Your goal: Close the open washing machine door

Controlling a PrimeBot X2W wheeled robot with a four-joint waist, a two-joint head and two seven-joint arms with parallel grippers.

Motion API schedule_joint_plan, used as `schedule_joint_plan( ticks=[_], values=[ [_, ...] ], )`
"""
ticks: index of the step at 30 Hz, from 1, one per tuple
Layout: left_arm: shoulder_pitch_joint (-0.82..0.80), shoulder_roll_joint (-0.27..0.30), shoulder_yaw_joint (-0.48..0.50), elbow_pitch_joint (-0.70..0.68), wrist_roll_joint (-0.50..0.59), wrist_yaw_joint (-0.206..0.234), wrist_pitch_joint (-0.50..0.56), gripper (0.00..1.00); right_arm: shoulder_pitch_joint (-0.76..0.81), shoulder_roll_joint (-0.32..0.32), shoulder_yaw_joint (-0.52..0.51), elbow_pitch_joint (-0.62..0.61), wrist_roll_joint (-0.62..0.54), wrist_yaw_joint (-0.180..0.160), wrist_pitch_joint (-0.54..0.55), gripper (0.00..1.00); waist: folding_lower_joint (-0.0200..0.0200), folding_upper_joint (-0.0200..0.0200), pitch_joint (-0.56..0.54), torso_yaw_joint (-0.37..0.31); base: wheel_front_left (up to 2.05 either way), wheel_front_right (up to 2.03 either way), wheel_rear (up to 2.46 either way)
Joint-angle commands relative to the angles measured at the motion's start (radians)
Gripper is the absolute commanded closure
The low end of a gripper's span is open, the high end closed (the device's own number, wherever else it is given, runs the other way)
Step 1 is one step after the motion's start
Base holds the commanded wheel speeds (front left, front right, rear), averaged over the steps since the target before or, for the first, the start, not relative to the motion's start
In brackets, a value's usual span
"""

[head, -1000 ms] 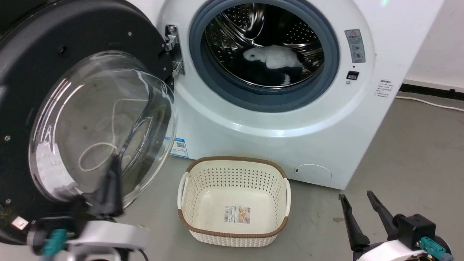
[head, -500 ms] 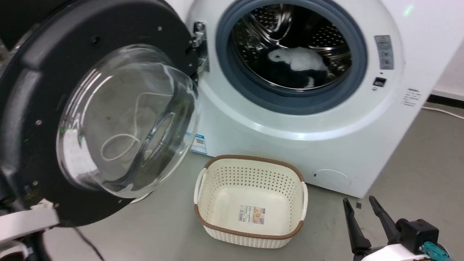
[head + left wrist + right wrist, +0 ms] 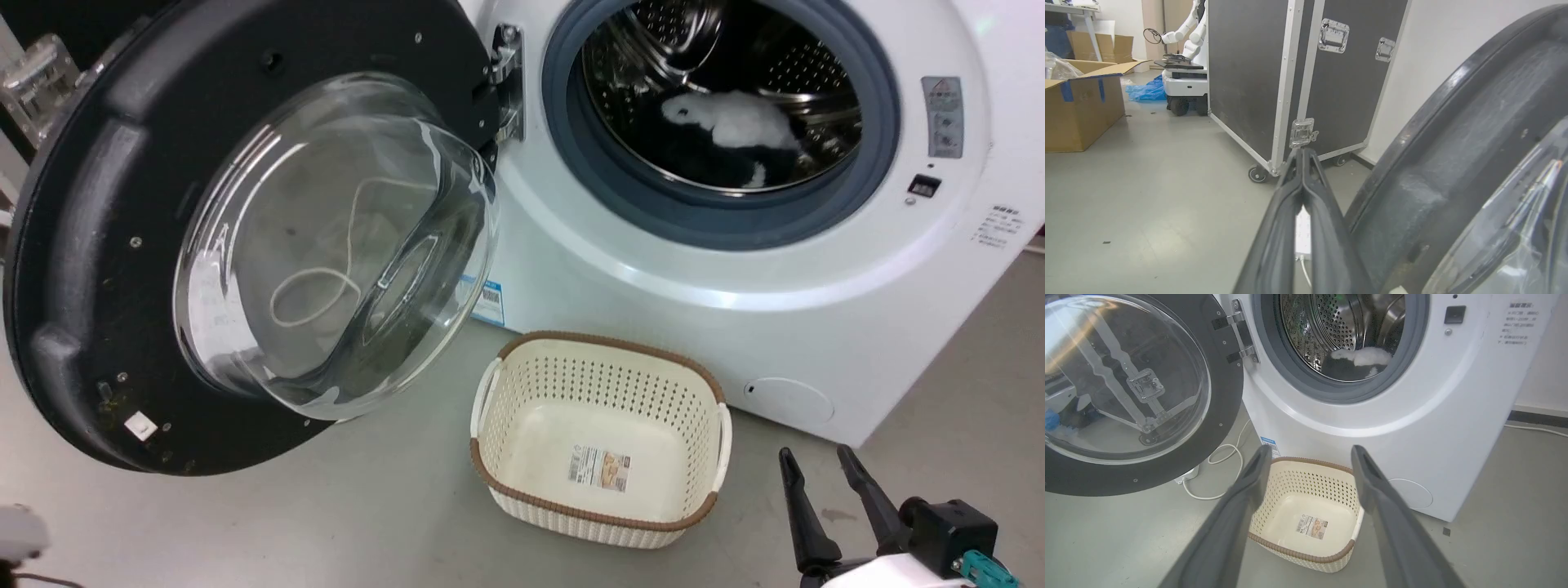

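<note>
Door (image 3: 269,237) stands swung wide open, left of the washer (image 3: 735,327). Your left claw (image 3: 1303,152) is pressed shut, empty, just beside the door's black rim; your right claw (image 3: 815,453) gapes, holding nothing. Blue label (image 3: 488,300) print is too small to read.

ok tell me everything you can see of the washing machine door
The washing machine door is a large round disc with a wide matte black rim, dotted with small screws, around a bulging clear glass bowl. A metal hinge on its right edge fastens it to the white washing machine. It stands swung wide open, left of the drum opening, upright and clear of the floor. The shut left claw points along its outer rim; contact cannot be told.
</note>
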Motion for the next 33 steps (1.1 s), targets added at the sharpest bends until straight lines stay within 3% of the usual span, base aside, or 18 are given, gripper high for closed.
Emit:
schedule_joint_plan(
  ticks=[1,9,20,25,26,31,32,33],
  values=[
    [-0.026,0.031,0.013,0.031,-0.001,-0.01,0.007,1.0,-0.005,0.0,-0.002,0.005,0.009,0.001,-0.009,0.0,0.0,0.0001,0.014,0.005,0.0,0.0,0.0],
    [-0.094,0.189,-0.069,0.208,-0.022,-0.032,0.068,1.0,-0.023,0.0,-0.014,0.016,0.01,0.001,-0.026,0.0,0.0,0.0001,0.067,0.016,0.0,0.0,0.0],
    [-0.058,0.393,-0.41,0.232,-0.301,-0.044,0.087,1.0,-0.049,0.0,-0.007,0.038,0.031,0.001,-0.049,0.0,0.0,0.0001,0.106,0.032,0.0,0.0,0.0],
    [-0.007,0.485,-0.591,0.147,-0.46,-0.049,0.127,1.0,-0.048,0.0,-0.009,0.054,0.053,0.001,-0.06,0.0,0.0,0.0001,0.093,0.051,0.0,0.0,0.0],
    [0.015,0.546,-0.701,0.064,-0.544,-0.052,0.129,1.0,-0.043,0.0,-0.009,0.064,0.067,0.001,-0.066,0.0,0.0,0.0001,0.082,0.063,0.0,0.0,0.0],
    [0.007,0.63,-0.899,-0.092,-0.634,-0.057,0.133,1.0,-0.039,0.0,-0.015,0.076,0.086,0.001,-0.076,0.0,0.0,0.0001,0.066,0.081,0.0,0.0,0.0],
    [0.007,0.63,-0.899,-0.092,-0.634,-0.057,0.133,1.0,-0.039,0.0,-0.015,0.076,0.086,0.001,-0.076,0.0,0.0,0.0001,0.066,0.081,0.0,0.0,0.0],
    [-0.013,0.646,-0.977,-0.154,-0.657,-0.059,0.137,1.0,-0.039,0.0,-0.021,0.079,0.094,0.001,-0.08,0.0,0.0,0.0001,0.06,0.084,0.0,0.0,0.0]
  ],
)
